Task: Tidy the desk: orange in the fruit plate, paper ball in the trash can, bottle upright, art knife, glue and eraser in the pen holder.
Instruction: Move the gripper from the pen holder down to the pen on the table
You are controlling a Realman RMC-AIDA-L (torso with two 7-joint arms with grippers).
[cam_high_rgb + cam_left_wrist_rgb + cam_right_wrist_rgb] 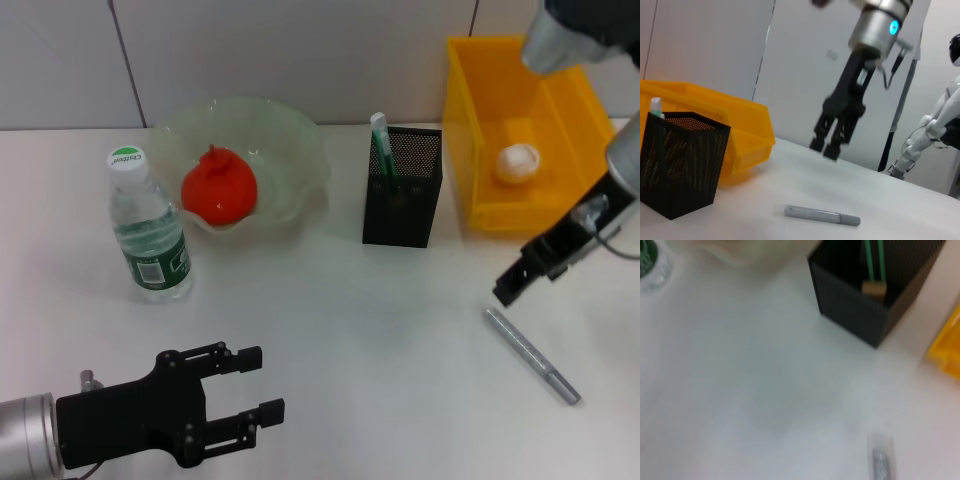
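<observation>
Bottle (150, 235): cap print, label barcode visible, neither legible.

A: State the colours of the containers.
B: Fruit plate (300, 150): translucent pale green. Trash can (480, 130): bright yellow. Pen holder (403, 205): black mesh.
A: Their contents?
B: Orange (220, 187): red-orange. Paper ball (518, 163): white. Glue stick (380, 140) in the pen holder: green and white. Eraser (874, 288): tan.
A: Remaining items?
B: Bottle (150, 230): clear, green label with barcode, white cap. Art knife (532, 355): silver-grey. Worktop (380, 330): white. Both sets of fingers (262, 407): black.
</observation>
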